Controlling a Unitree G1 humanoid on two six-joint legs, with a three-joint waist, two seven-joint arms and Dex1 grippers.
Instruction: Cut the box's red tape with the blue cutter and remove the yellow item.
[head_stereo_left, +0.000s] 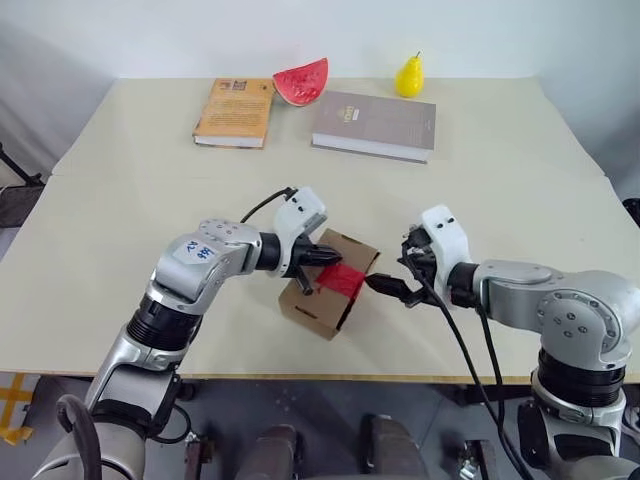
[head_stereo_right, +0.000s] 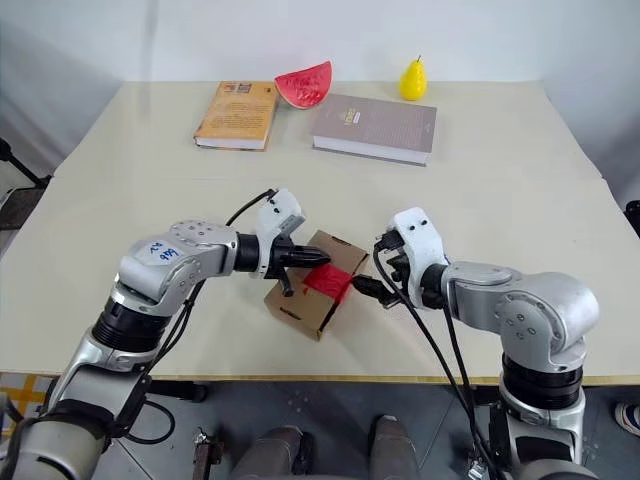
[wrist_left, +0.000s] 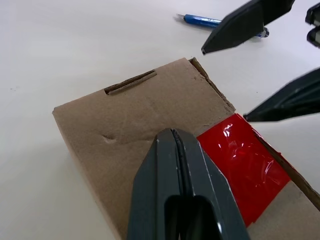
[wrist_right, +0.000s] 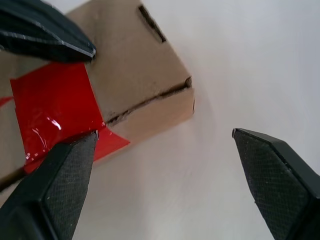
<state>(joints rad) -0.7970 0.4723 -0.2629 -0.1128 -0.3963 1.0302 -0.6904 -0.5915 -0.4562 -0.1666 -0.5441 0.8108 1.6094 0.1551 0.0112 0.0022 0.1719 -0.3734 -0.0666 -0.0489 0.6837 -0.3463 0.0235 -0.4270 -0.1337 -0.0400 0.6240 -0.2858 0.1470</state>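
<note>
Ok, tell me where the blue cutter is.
The slim blue pen-shaped cutter lies on the table beyond the brown cardboard box, behind the right gripper's black fingers.

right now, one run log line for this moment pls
left gripper: shut, tips on box top by red tape | right gripper: open beside box | blue cutter: on table, unheld

Beige table, white wall

You're looking at a robot test lab setup: a plain cream table against a bare white wall, with staged props laid out, two books, a fake watermelon slice and a pear.
</note>
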